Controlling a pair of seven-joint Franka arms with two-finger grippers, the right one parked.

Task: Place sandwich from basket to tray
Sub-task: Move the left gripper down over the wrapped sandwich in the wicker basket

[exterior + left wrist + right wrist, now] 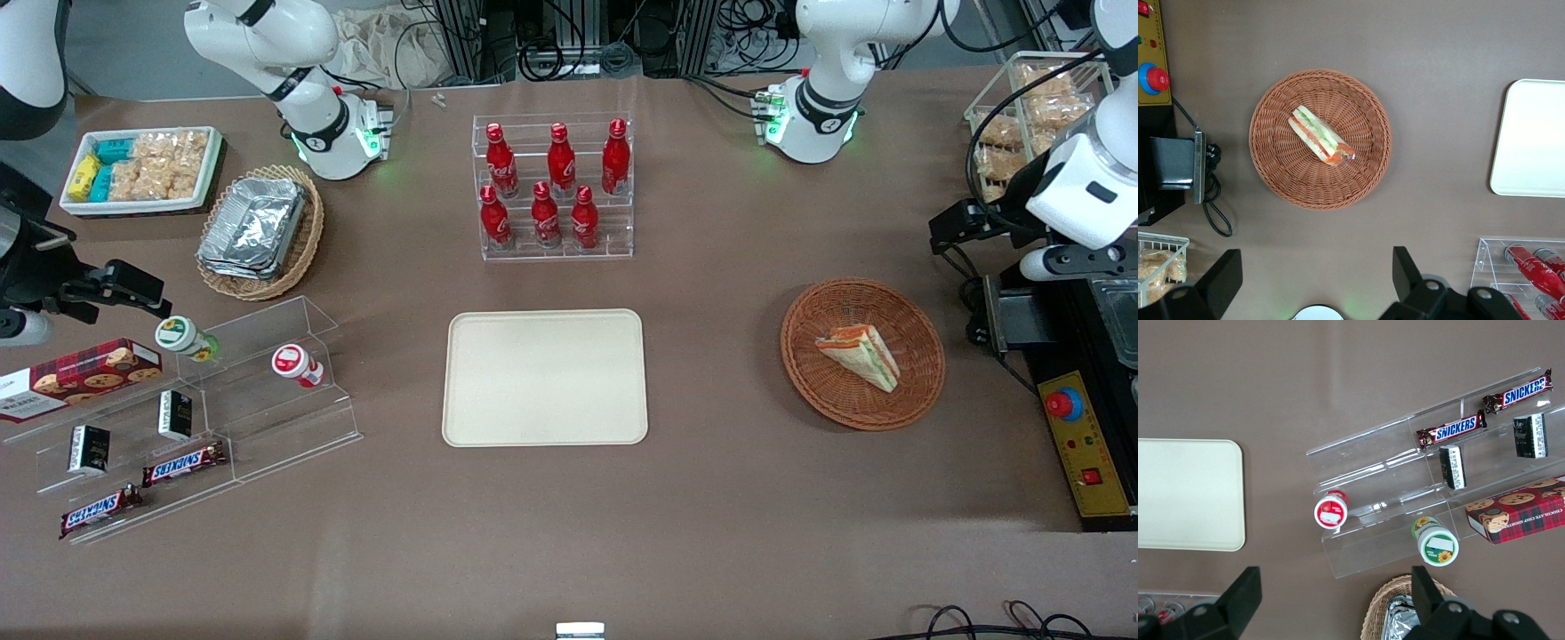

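Observation:
The sandwich [861, 355] [1321, 135], a white-bread wedge with orange and green layers, lies in the round reddish-brown wicker basket [916, 391] [1275, 173]. The cream tray [544, 378] [1531, 140] lies flat on the table beside the basket, toward the parked arm's end, with nothing on it. My gripper [953, 233] [1315, 270] hangs open high above the table, a little farther from the front camera than the basket and toward the working arm's end. Its two black fingers [1405, 267] stand wide apart with nothing between them.
A clear rack of red cola bottles [553, 185] [1531, 263] stands farther from the front camera than the tray. A black and yellow control box with a red button [1064, 404] [1153, 79] sits beside the basket. A wire basket of snacks [1031, 116] stands near the gripper.

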